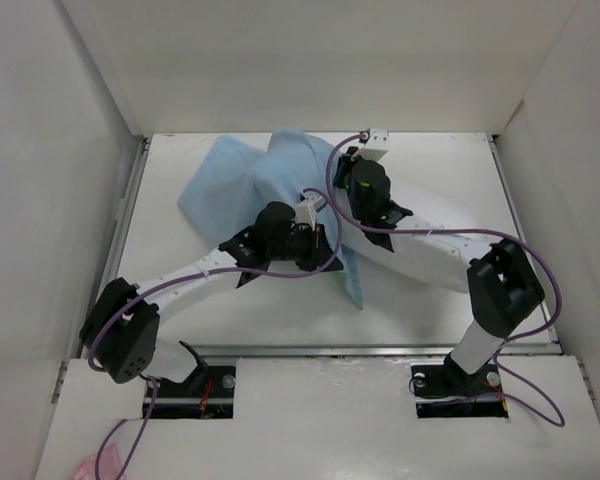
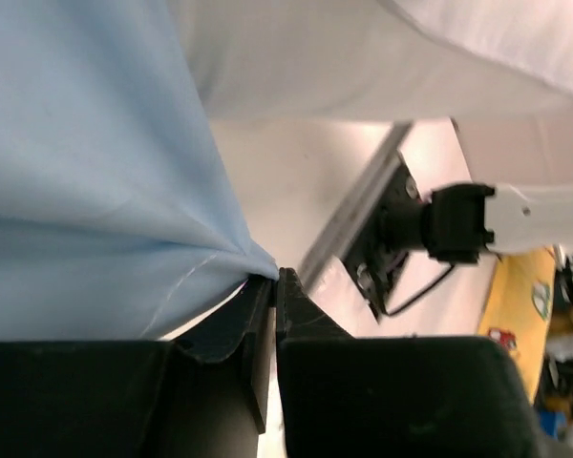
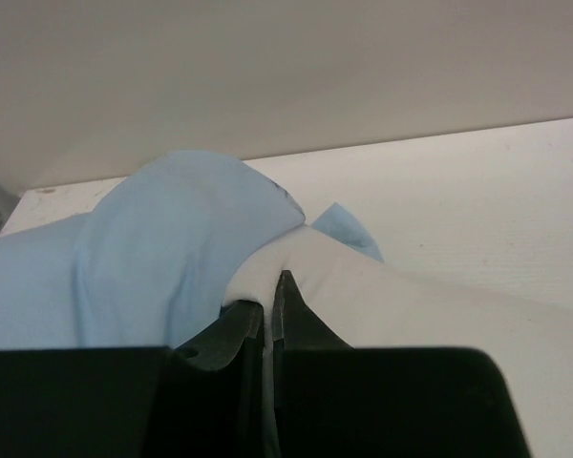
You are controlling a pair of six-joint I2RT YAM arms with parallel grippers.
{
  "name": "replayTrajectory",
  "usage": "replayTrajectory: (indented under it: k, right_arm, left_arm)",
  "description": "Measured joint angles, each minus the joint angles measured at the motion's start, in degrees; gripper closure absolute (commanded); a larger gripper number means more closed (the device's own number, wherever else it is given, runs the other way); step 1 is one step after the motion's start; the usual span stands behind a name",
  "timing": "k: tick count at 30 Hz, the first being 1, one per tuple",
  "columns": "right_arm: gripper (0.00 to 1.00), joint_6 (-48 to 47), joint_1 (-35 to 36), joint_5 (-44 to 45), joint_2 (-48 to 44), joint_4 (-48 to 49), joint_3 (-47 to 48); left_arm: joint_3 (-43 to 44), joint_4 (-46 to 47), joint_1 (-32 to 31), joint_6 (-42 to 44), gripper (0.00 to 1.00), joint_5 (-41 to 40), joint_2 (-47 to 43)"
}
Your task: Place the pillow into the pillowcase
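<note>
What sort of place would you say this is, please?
Probably a robotics lab workcell: a white table boxed in by plain white panels, with two robot arms bolted at its near edge.

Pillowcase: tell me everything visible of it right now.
The pillowcase is thin, matte light blue cloth, softly creased. It lies rumpled and humped on the white table toward the far left, with a narrow tail running toward the near edge. The left gripper has its jaws closed on a pinched fold, and creases radiate from there. The white pillow shows from under its edge at the right gripper, whose jaws look closed; whether they grip the case is unclear.
</note>
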Motion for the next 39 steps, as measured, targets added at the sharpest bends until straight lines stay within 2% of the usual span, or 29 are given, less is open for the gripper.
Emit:
replayTrajectory:
  k: [4, 7, 10, 11, 12, 13, 14, 15, 19, 23, 28, 33, 39]
  right_arm:
    - [1.0, 1.2, 0.0, -0.7, 0.0, 1.7, -2.0]
    - [0.99, 3.8, 0.0, -4.4, -0.1, 4.3, -5.5]
    - [0.65, 6.8, 0.0, -10.2, -2.3, 5.4, -9.1]
    - [0.43, 7.6, 0.0, -12.3, -3.6, 5.3, -10.3]
    - [0.31, 8.5, 0.0, -14.2, -5.1, 5.1, -11.3]
    - [0.23, 8.6, -0.1, -16.0, -6.8, 4.4, -12.1]
    - [0.17, 8.8, -0.1, -17.1, -8.6, 3.7, -12.7]
    - [0.1, 9.0, -0.1, -17.6, -10.4, 2.5, -12.8]
    - [0.0, 8.3, -1.5, -17.9, -16.5, -6.1, -8.1]
    - [0.0, 7.3, -6.7, -18.6, -18.1, -16.6, 2.3]
    - [0.0, 6.6, -15.4, -20.9, -12.8, -26.6, 12.5]
    - [0.04, 4.2, -21.0, -29.3, -3.6, -33.4, 13.2]
    - [0.04, -0.9, -20.1, -39.9, 1.1, -35.9, 8.3]
  left_arm:
    - [0.9, -2.0, 0.0, 1.3, 1.0, 4.5, 0.0]
    - [0.9, -4.3, -0.1, 1.4, 1.0, 6.4, 0.0]
    - [2.1, -8.9, -0.2, 1.9, 1.0, 7.4, 0.0]
    - [2.9, -11.1, -0.3, 2.3, 0.84, 7.8, 0.1]
    - [3.7, -12.5, -0.3, 3.0, 0.56, 7.9, 0.1]
    - [5.5, -15.7, -0.4, 3.6, 0.06, 8.3, 0.2]
    - [7.8, -18.6, -0.6, 4.6, 0.0, 8.1, 0.3]
    - [10.4, -21.6, -0.8, 5.2, 0.0, 7.3, 0.3]
    - [24.7, -33.4, -1.0, 8.7, 0.0, -2.7, 0.2]
    - [33.9, -37.6, -0.5, 11.2, 0.0, -11.6, -1.0]
    - [40.7, -41.1, 2.4, 12.2, 0.0, -24.5, 0.4]
    - [52.5, -46.2, 8.2, 11.3, 0.0, -35.2, 14.9]
    - [77.1, -51.4, 12.2, 15.0, 0.0, -37.4, 40.0]
